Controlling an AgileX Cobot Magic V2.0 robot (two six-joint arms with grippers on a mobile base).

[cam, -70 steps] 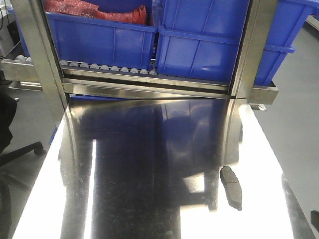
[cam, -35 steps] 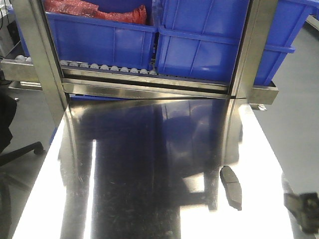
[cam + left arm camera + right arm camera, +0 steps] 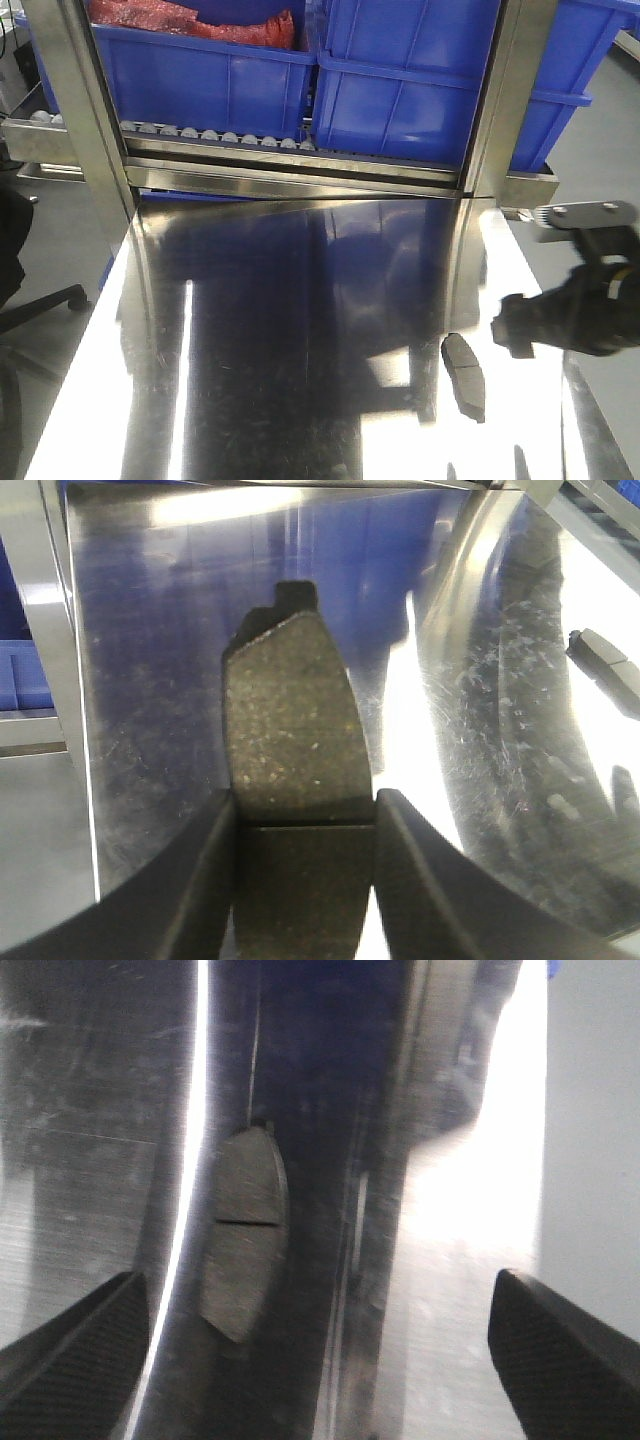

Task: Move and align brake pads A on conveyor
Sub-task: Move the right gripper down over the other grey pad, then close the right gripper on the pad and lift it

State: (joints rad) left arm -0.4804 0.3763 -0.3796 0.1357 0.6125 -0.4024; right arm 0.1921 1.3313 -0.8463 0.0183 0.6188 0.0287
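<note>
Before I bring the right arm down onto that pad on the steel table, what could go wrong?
1. The loose brake pad lies off-centre, toward one side of the open right gripper; a straight descent may hit it or skid it across the shiny steel table.
2. The left gripper pinches the held brake pad with about half of it jutting beyond the fingertips; it could pivot or slip in a fast move.

The front camera sits high and looks down the shiny table (image 3: 300,330) toward the blue bins (image 3: 400,90) at the top. The left wrist camera is very near the held pad (image 3: 295,730) and looks across the table, with the loose pad (image 3: 608,663) at its right edge. The right wrist camera looks down close on that loose pad (image 3: 243,1230), which the front camera shows at lower right.
</note>
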